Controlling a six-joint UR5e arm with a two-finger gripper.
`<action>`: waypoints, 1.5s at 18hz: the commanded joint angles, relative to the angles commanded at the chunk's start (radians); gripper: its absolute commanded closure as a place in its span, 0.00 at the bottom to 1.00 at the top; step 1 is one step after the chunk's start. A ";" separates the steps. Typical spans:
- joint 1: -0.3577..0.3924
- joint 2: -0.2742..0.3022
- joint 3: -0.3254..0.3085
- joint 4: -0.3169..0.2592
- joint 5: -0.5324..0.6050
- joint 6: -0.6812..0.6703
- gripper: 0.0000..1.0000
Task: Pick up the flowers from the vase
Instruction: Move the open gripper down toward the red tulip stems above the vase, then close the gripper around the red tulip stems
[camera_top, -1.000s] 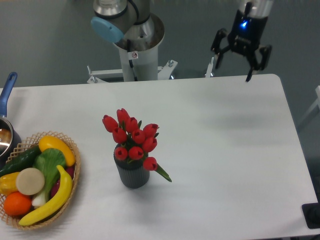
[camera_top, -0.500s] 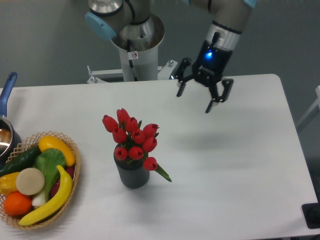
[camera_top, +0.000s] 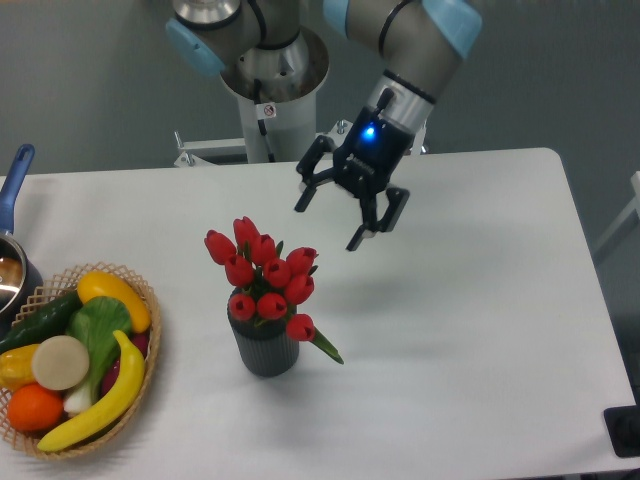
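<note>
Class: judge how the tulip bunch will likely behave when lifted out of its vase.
The flowers probably lift as one bunch, since the buds crowd together. They look light. The short vase might tip or drag along if the stems catch. The open pincer hangs beside them.

No readable text, brand or number anywhere. Only a small white sticker (camera_top: 267, 110) with a red mark on the robot's base column (camera_top: 270, 125), at the far edge of the table (camera_top: 480, 300); too small to make out.
</note>
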 joint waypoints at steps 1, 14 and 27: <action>-0.006 -0.015 -0.002 0.026 -0.003 -0.002 0.00; -0.043 -0.120 0.026 0.071 -0.096 -0.009 0.00; -0.103 -0.207 0.077 0.092 -0.138 -0.035 0.00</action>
